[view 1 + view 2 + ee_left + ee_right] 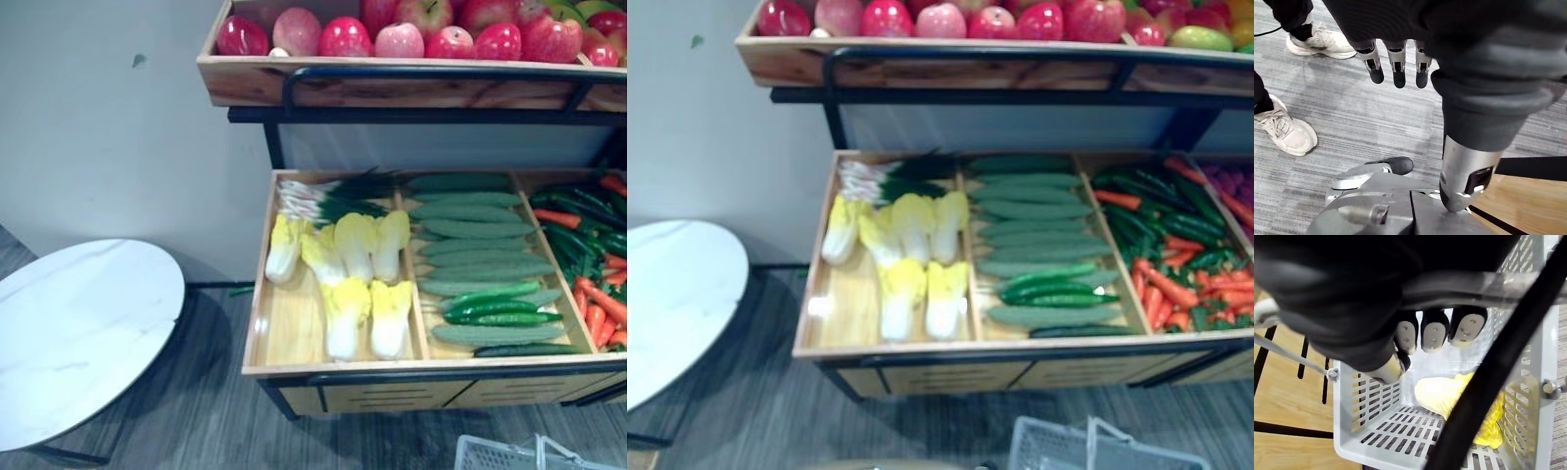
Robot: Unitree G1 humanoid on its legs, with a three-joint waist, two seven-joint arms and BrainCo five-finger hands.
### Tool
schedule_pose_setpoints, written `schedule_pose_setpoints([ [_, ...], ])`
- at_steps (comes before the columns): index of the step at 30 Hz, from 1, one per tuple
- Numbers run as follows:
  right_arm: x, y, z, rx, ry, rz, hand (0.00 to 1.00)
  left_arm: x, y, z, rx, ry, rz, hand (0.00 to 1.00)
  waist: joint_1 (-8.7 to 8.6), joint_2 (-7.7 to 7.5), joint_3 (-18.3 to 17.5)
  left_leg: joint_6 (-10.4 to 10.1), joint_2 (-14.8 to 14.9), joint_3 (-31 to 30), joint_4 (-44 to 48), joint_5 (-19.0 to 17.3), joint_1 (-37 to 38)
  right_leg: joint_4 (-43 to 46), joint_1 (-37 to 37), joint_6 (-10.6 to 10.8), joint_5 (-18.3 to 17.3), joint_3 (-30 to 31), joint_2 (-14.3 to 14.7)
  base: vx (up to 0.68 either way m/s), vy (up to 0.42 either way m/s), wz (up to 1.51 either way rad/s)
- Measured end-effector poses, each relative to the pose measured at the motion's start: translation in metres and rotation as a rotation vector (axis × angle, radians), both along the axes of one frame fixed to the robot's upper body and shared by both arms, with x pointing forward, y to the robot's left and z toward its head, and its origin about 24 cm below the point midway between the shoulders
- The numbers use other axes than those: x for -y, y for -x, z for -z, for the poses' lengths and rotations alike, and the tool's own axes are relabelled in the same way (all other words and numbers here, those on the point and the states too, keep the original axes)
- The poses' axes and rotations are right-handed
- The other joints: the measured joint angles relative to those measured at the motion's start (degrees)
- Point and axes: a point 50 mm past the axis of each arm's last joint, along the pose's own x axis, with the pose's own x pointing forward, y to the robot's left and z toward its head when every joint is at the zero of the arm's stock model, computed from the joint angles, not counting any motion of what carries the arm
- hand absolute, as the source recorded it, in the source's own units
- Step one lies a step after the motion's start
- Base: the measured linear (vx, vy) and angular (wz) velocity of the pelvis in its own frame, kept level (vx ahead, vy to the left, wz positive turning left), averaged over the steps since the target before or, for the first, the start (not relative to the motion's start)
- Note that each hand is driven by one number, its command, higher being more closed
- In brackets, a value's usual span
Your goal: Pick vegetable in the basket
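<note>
in the left eye view a low wooden display tray [257, 294] is split into compartments. the leftmost holds pale yellow-and-white napa cabbages [345, 313] with green-and-white scallions [323, 199] behind them, the middle one long dark green cucumbers [480, 250], and the next orange carrots [556, 217] mixed with slim green peppers [573, 238]. red apples [345, 37] fill the wooden shelf above, a round white table [78, 333] stands off to the left, and the rim of my grey slotted plastic basket [490, 453] shows at the lower edge, in front of the stand. the right eye view gives the same layout, with the basket below the cucumber compartment. in the left wrist view my left hand [1397, 61] hangs over grey floor near a person's pale trainers [1288, 134], fingers straight and slack, holding nothing. in the right wrist view my right hand [1434, 335] has its fingers curled round the basket's pale handle bar [1459, 289]. one yellow leafy cabbage [1449, 391] already lies on the basket's slotted bottom. i judge the cabbages in the tray to be light, soft and crushable at the frilled yellow top and firmer at the white base, so i would close round the lower half. the cucumbers look stiff and smooth and may roll under a loose hold.
</note>
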Motion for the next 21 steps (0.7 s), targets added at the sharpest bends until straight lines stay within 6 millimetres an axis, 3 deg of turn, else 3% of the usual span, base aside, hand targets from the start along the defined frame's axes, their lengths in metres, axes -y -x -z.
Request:
schedule_pose_setpoints([
  [4,0.002,-0.001,-0.001,0.006,-0.004,-0.004,1.00,0.001,-0.006,0.000,0.001,-0.004,0.077,0.00,-0.25,-0.01,1.2,0.7,0.0,1.9,2.3,-1.7,1.1,3.8,-1.1,0.2,-0.9,2.4,-0.9,0.03,0.016,-0.33],
  [6,0.005,-0.009,-0.003,0.040,0.009,-0.007,1.00,0.001,-0.023,-0.001,0.027,-0.009,0.152,0.00,-0.41,0.55,3.1,1.5,0.3,3.3,7.9,-4.9,-0.7,11.3,-5.0,0.2,-2.4,4.8,-2.6,-0.05,0.075,-0.43],
  [8,0.001,-0.015,-0.003,0.067,0.002,-0.008,1.00,-0.004,-0.036,-0.004,0.038,-0.036,0.245,0.00,-0.33,-0.10,4.0,1.8,0.0,5.9,8.9,-5.8,-1.4,14.3,-8.6,0.1,-2.0,8.3,-3.3,-0.10,0.092,-0.64],
  [10,-0.004,-0.027,-0.003,0.099,-0.005,-0.032,1.00,-0.007,-0.040,-0.005,0.036,-0.050,0.282,0.00,-0.26,-0.85,4.7,1.7,0.3,9.6,8.2,-6.1,-1.6,13.6,-11.3,-0.3,1.4,11.4,-2.5,-0.12,0.079,-0.92],
  [11,-0.007,-0.031,-0.002,0.107,-0.012,-0.046,1.00,-0.008,-0.046,-0.005,0.045,-0.061,0.301,0.00,-0.37,-1.04,4.9,2.4,0.2,11.9,8.0,-6.0,-1.7,11.7,-12.4,-0.4,5.0,12.1,-1.7,-0.10,0.082,-1.11],
  [12,-0.008,-0.037,-0.003,0.126,-0.011,-0.066,1.00,-0.009,-0.046,-0.006,0.042,-0.066,0.312,0.00,-0.22,-0.65,5.1,4.3,1.3,14.7,7.3,-4.8,-1.9,6.9,-12.7,-0.6,10.1,12.7,-0.1,-0.24,0.083,-1.54],
  [13,-0.012,-0.056,-0.006,0.171,-0.014,-0.100,1.00,-0.008,-0.053,-0.007,0.062,-0.070,0.320,0.00,-0.59,0.61,7.7,5.5,2.9,19.6,6.9,-4.6,-1.5,12.7,-13.2,-5.0,6.5,6.3,-0.2,-0.23,0.042,-1.35],
  [15,-0.011,-0.053,-0.005,0.167,-0.019,-0.069,1.00,-0.009,-0.060,-0.009,0.095,-0.081,0.329,0.00,-0.56,0.61,9.3,5.3,4.0,23.4,6.4,-3.6,-0.2,31.3,-14.1,-8.1,-5.4,-2.6,-3.3,-0.20,0.036,-1.20],
  [16,-0.010,-0.047,-0.004,0.154,-0.020,-0.051,1.00,-0.010,-0.056,-0.009,0.086,-0.081,0.321,0.00,-0.33,0.41,9.3,5.2,4.3,26.4,5.7,-2.9,0.7,37.2,-11.9,-8.6,-8.1,-6.3,-5.0,-0.15,0.024,-1.16],
  [18,-0.009,-0.044,-0.004,0.143,-0.018,-0.053,1.00,-0.011,-0.051,-0.008,0.072,-0.081,0.313,0.00,-0.30,0.11,9.2,4.8,4.8,31.3,5.0,-2.0,2.0,40.6,-8.1,-8.0,-9.9,-9.8,-7.9,-0.10,-0.035,-1.25],
  [20,-0.012,-0.045,-0.002,0.136,-0.029,-0.054,1.00,-0.014,-0.050,-0.009,0.071,-0.088,0.298,0.00,-0.05,-0.81,9.1,3.9,5.2,36.4,5.4,-1.1,2.4,38.6,-6.4,-6.5,-10.7,-11.3,-10.5,-0.07,-0.159,-1.60],
  [21,-0.013,-0.050,-0.003,0.147,-0.030,-0.056,1.00,-0.018,-0.052,-0.010,0.076,-0.094,0.279,0.00,-0.31,-1.34,9.3,3.7,5.5,38.6,6.5,-0.7,2.1,34.6,-7.1,-5.6,-11.8,-12.8,-8.4,-0.12,-0.231,-1.64],
])
